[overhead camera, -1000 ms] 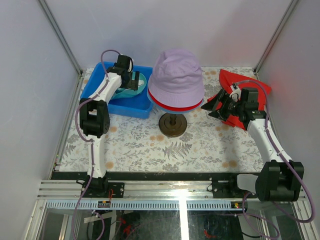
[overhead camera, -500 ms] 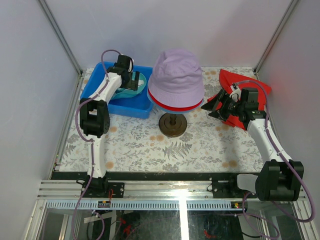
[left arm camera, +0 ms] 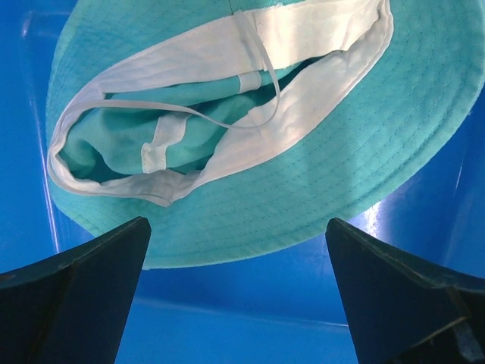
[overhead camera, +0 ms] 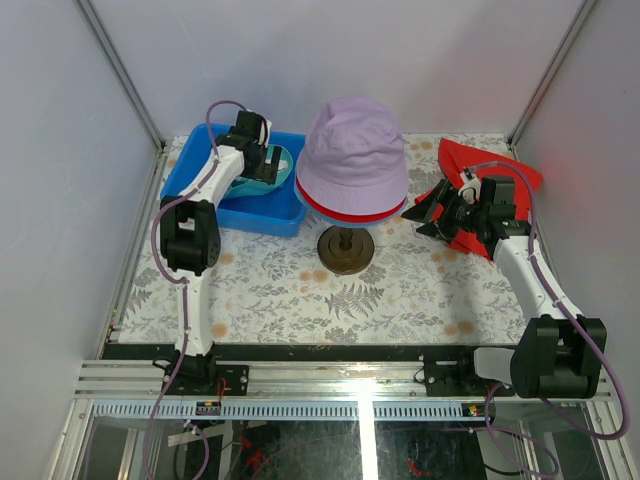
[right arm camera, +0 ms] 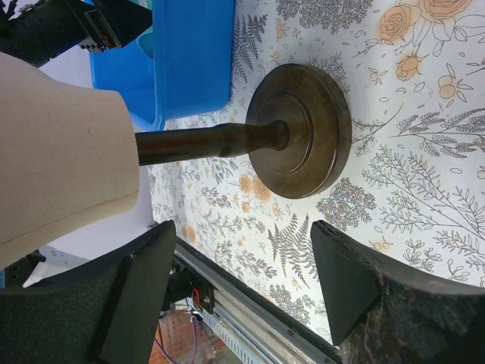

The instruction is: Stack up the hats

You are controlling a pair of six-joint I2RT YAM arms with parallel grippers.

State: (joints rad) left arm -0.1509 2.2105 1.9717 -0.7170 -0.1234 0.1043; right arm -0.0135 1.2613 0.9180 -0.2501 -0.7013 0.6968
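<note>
A pale lilac hat [overhead camera: 355, 148] sits on top of a red hat [overhead camera: 340, 212], whose brim shows beneath it; both rest on the beige mannequin head [right arm camera: 61, 152]. A teal hat [overhead camera: 272, 172] lies upside down in the blue bin [overhead camera: 265, 215], its white lining up [left arm camera: 250, 129]. My left gripper [overhead camera: 264, 162] hangs open just above the teal hat's near brim, its fingers [left arm camera: 76, 296] on either side of bare bin floor. My right gripper [overhead camera: 420, 212] is open and empty, just right of the stacked hats, looking under them [right arm camera: 242, 280].
The mannequin head stands on a dark rod with a round base [overhead camera: 345, 250] [right arm camera: 303, 140] on the floral tablecloth [overhead camera: 400, 290]. A flat red cloth [overhead camera: 495, 175] lies under the right arm. White walls close in the back and sides.
</note>
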